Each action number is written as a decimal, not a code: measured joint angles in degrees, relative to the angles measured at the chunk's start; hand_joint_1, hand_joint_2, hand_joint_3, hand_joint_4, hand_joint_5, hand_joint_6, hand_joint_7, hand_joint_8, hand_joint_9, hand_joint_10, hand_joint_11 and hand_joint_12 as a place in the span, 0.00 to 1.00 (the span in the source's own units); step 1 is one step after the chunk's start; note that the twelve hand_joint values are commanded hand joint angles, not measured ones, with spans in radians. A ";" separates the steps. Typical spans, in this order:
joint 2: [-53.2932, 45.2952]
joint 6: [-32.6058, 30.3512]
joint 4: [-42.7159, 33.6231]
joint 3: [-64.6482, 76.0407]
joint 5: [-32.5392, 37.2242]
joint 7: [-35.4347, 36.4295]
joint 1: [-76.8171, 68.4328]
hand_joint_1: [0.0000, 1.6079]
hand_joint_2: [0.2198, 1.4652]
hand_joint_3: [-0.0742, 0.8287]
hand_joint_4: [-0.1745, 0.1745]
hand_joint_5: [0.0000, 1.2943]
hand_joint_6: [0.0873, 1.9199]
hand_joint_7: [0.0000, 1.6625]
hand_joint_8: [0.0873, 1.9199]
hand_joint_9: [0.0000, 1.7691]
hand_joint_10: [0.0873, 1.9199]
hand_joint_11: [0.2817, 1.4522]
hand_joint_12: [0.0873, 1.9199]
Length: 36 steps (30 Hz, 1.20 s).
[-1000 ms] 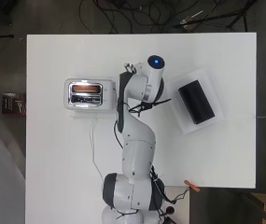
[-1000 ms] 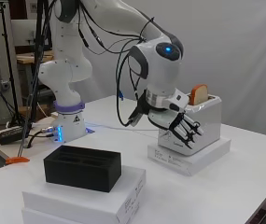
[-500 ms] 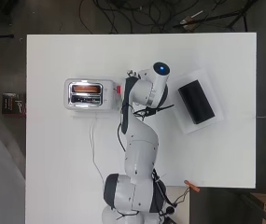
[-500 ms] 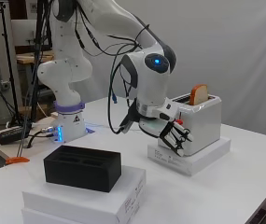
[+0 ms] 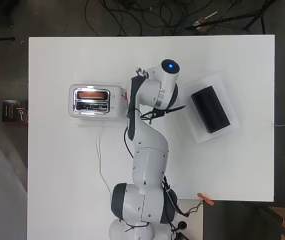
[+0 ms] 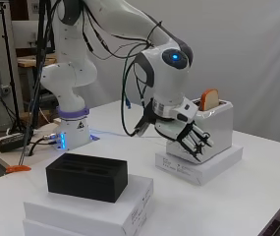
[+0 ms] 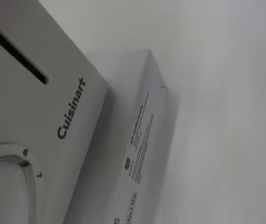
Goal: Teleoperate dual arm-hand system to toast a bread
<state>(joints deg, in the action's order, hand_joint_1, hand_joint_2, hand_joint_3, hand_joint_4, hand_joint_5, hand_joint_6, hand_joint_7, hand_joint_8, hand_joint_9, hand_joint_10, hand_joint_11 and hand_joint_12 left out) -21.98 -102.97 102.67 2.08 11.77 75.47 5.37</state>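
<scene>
A white toaster [image 6: 217,127] stands on a flat white box [image 6: 198,167], with a brown slice of bread [image 6: 209,99] sticking up out of its slot. From above, the toaster [image 5: 89,100] sits left of centre, the bread [image 5: 92,94] in its far slot. My hand [image 6: 191,139] hangs in front of the toaster's end face, its fingers straight and spread, pointing down and holding nothing. In the overhead view the arm covers the hand. The wrist view shows that end face [image 7: 34,116] up close, with a dial [image 7: 4,186] and a dark lever slot [image 7: 16,56].
A black rectangular holder [image 6: 87,175] lies on a second white box [image 6: 95,209] at the near side; from above the holder [image 5: 210,109] is at the right. A cable [image 5: 101,155] runs from the toaster toward the arm's base.
The hand has dropped a little along the toaster's end face and the wrist has turned. The bread and toaster have not moved.
</scene>
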 joint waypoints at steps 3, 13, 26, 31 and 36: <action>-0.45 -0.11 -1.77 -0.67 -0.13 0.08 -0.10 0.12 0.68 0.07 0.55 0.22 0.00 0.35 0.00 0.40 0.00 0.17 0.00; -2.19 -2.26 -1.14 -0.27 0.22 5.69 0.32 0.11 0.62 0.06 0.56 0.22 0.00 0.30 0.00 0.35 0.00 0.16 0.00; 1.81 -4.43 4.74 0.32 0.40 9.91 0.72 0.20 0.69 0.10 0.49 0.25 0.00 0.33 0.00 0.38 0.00 0.17 0.00; 1.22 -4.88 4.88 -0.39 0.82 10.74 0.68 0.19 0.68 0.09 0.47 0.28 0.00 0.35 0.00 0.39 0.00 0.17 0.00; -0.24 -4.51 3.53 -0.90 0.33 8.53 0.54 0.25 0.73 0.10 0.49 0.30 0.00 0.37 0.00 0.40 0.00 0.17 0.00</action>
<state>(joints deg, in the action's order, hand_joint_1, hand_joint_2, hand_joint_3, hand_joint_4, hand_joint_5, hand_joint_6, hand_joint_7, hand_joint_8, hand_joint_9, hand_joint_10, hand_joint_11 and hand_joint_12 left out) -22.22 -107.48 106.20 1.18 12.10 84.00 5.91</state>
